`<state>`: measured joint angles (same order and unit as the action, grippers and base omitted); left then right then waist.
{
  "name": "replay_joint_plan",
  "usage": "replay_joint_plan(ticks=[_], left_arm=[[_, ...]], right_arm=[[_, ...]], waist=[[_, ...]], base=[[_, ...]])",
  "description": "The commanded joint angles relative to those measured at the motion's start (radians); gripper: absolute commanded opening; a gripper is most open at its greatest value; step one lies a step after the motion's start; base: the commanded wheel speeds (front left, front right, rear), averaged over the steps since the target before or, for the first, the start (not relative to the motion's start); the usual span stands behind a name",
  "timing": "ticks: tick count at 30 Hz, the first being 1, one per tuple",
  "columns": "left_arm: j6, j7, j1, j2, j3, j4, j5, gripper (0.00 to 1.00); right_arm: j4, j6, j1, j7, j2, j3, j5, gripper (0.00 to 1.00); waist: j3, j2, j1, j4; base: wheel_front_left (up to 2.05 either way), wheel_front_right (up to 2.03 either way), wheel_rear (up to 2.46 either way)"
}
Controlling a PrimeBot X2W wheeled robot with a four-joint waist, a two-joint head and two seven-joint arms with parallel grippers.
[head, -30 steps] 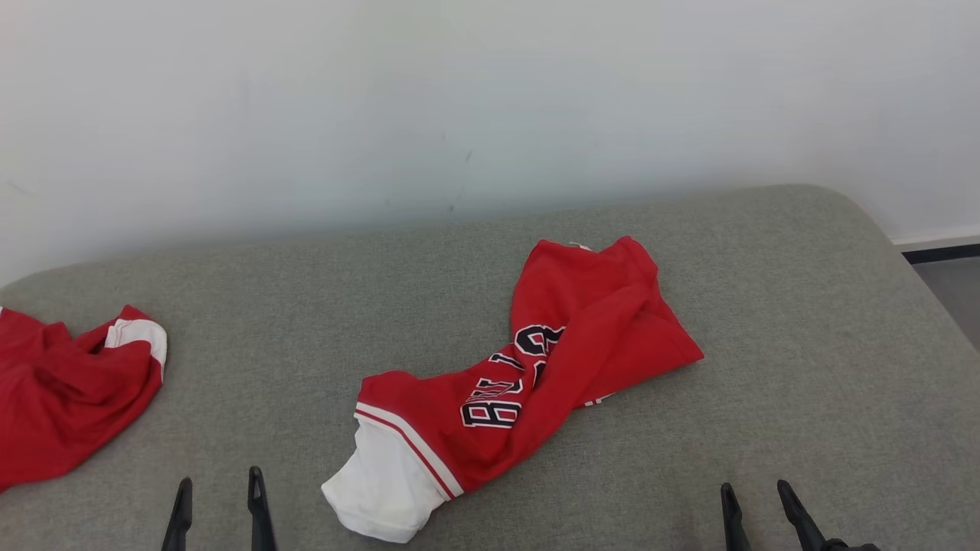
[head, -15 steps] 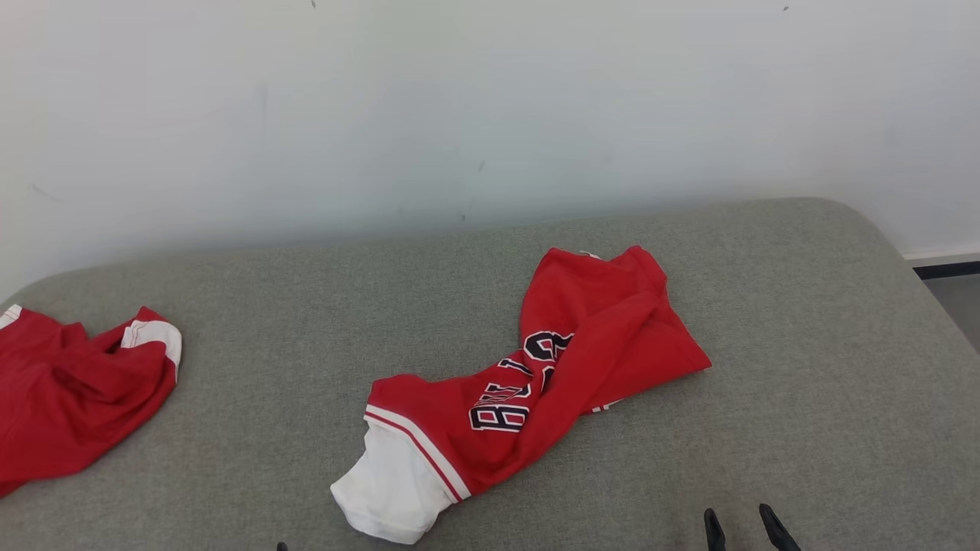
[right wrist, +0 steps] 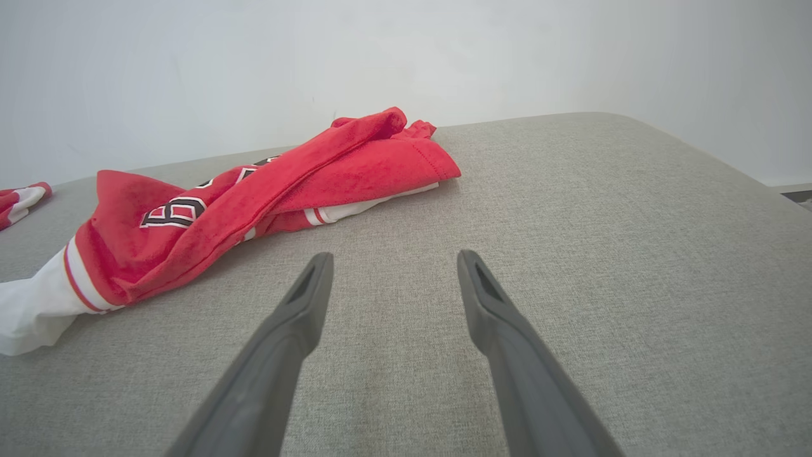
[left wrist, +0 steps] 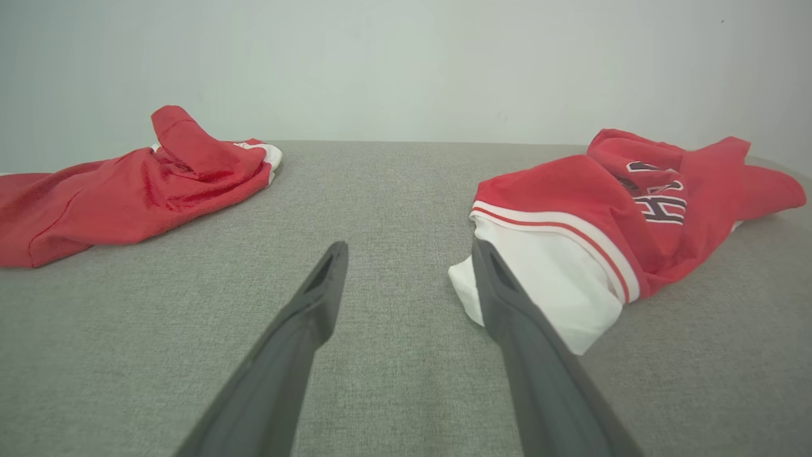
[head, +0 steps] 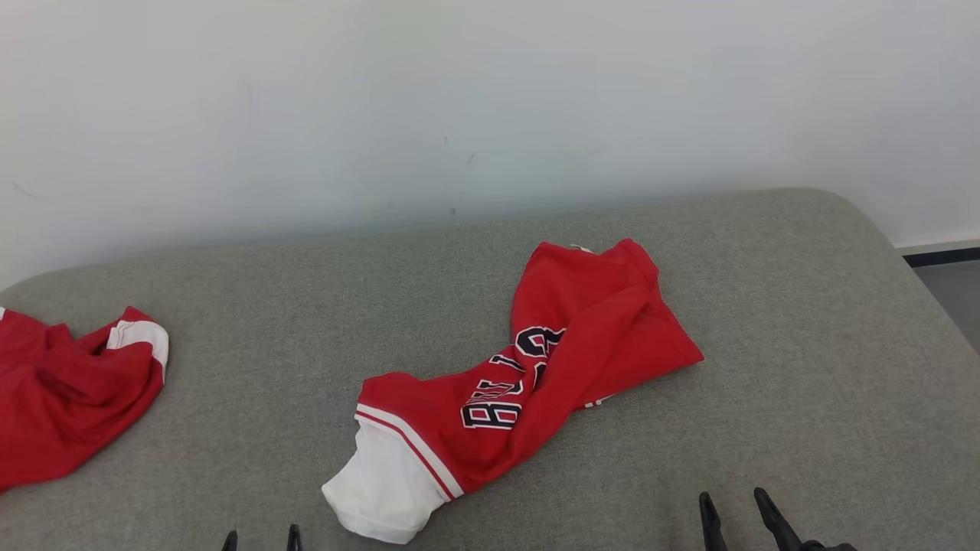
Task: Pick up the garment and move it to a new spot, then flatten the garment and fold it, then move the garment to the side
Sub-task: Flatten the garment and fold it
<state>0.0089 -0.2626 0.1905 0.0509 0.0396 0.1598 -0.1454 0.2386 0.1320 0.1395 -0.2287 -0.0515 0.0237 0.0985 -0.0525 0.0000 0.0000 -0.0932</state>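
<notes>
The garment (head: 551, 360) is a red jersey with black-and-white lettering and a white sleeve end, lying crumpled in the middle of the grey padded surface (head: 804, 367). My left gripper (head: 261, 534) shows just its fingertips at the bottom edge, left of the white sleeve, open and empty. In the left wrist view, the left gripper (left wrist: 409, 247) has its right finger close beside the garment's (left wrist: 609, 203) white end. My right gripper (head: 733, 501) is open near the front edge, to the right of the garment. In the right wrist view, the right gripper (right wrist: 394, 256) points past the garment (right wrist: 254, 197), apart from it.
A second red garment (head: 69, 398) with white trim lies bunched at the far left, also seen in the left wrist view (left wrist: 127, 184). A pale wall (head: 490, 115) stands behind the surface. The surface's rounded right corner drops to the floor (head: 953, 283).
The head camera tilted up slightly and came back. Both grippers sit lower in the head view; the left has shifted right toward the white sleeve. The garment has not moved.
</notes>
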Motion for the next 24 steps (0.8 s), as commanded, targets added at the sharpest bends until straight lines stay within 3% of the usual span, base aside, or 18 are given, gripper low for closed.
replay_joint_plan(ticks=[1, 8, 17, 24], left_arm=[[-0.013, -0.003, -0.032, -0.001, 0.003, 0.018, 0.015, 1.00], [-0.063, 0.049, -0.192, 0.037, 0.045, 0.196, 0.043, 1.00], [-0.094, 0.326, -0.438, 0.098, 0.102, 0.435, 0.079, 1.00], [-0.121, 0.534, -0.500, 0.144, 0.162, 0.505, 0.088, 1.00]], right_arm=[[-0.005, -0.003, -0.008, 0.000, 0.003, -0.003, 0.007, 1.00], [-0.010, -0.003, -0.010, -0.001, 0.003, -0.009, 0.013, 1.00], [-0.010, -0.003, -0.021, 0.004, 0.002, -0.026, 0.014, 1.00], [-0.014, -0.003, -0.014, 0.003, 0.003, -0.020, 0.014, 1.00]], waist=[[0.004, 0.0000, 0.0000, -0.005], [0.011, 0.0000, 0.0000, -0.012], [0.023, 0.0000, 0.0000, -0.054], [0.036, 0.0000, 0.0000, -0.081]], base=[[0.00, 0.00, 0.00], [0.00, 0.00, 0.00], [0.00, 0.00, 0.00], [0.00, 0.00, 0.00]])
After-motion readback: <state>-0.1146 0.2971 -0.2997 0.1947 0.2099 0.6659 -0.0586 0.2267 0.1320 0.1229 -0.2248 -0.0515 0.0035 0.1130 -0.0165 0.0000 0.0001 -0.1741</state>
